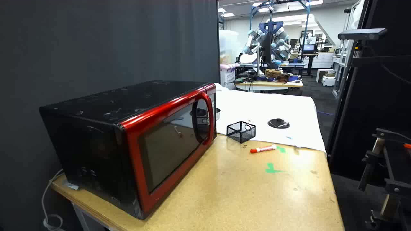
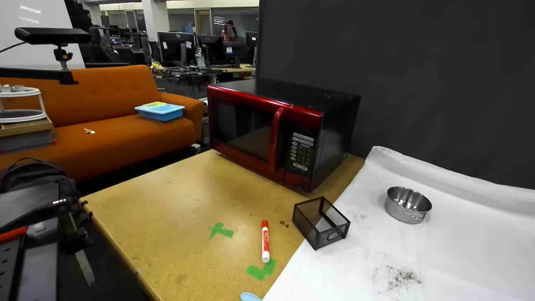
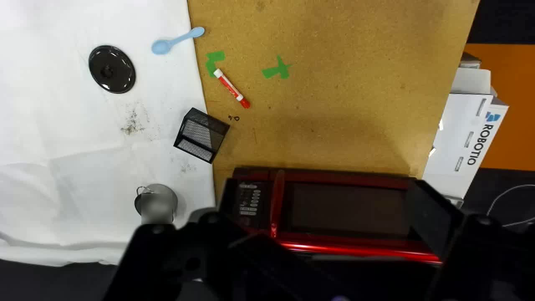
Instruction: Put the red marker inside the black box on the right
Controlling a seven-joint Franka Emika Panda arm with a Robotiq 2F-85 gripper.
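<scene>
The red marker, white-bodied with a red cap and red label, lies on the wooden table in both exterior views (image 1: 263,149) (image 2: 265,242) and in the wrist view (image 3: 231,88). The black box, an open-topped black wire-mesh container, stands close by at the edge of the white sheet in both exterior views (image 1: 241,132) (image 2: 320,223) and in the wrist view (image 3: 201,135). The marker lies outside the box, apart from it. My gripper (image 3: 324,205) shows dark and blurred low in the wrist view. Its fingers are wide apart with nothing held between them. Neither exterior view shows it.
A black-and-red microwave (image 1: 167,141) stands on the table beside the box. A metal pot (image 2: 407,205), a black lid (image 3: 112,69) and a blue spoon (image 3: 177,41) lie on the white sheet (image 3: 62,125). Green tape (image 3: 277,68) marks the table.
</scene>
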